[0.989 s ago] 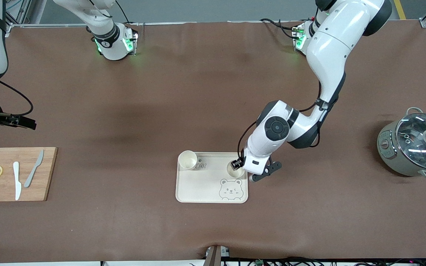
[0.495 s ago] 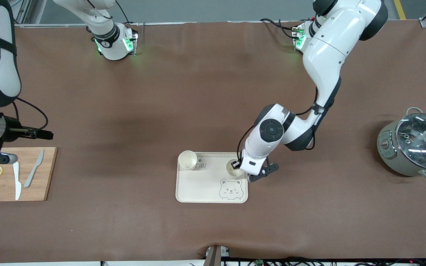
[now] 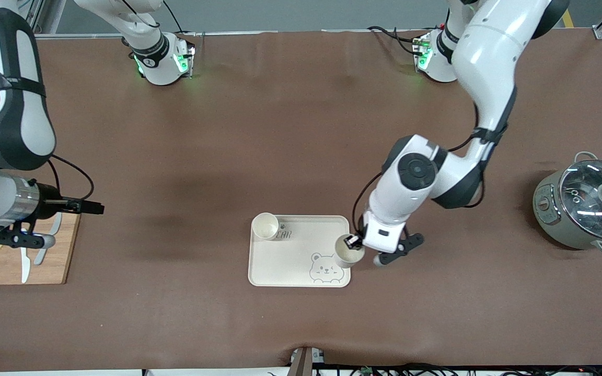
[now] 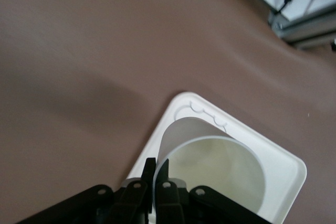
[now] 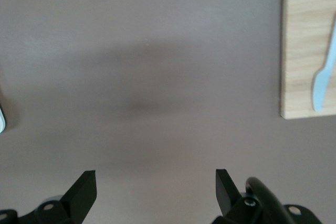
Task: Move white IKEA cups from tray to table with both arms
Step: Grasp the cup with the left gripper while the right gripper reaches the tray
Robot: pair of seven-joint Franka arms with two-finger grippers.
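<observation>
Cup [image 3: 348, 256] in left hand [image 3: 354, 242], over tray edge [image 3: 352, 279]

A brown counter [image 3: 280, 130] fills the frame. At center-bottom lies a cream bear tray [image 3: 285, 261]. At the lower left edge sits a wooden cutting board [image 3: 55, 266]. At the right edge stands a grey-green pot with glass lid [image 3: 583, 209]. Two robot bases [image 3: 162, 60] stand along the top.

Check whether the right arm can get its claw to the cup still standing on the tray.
Probably yes: the right claw is open, and only bare table lies between it and the free cup at the tray corner. The left claw holds the other cup.
</observation>
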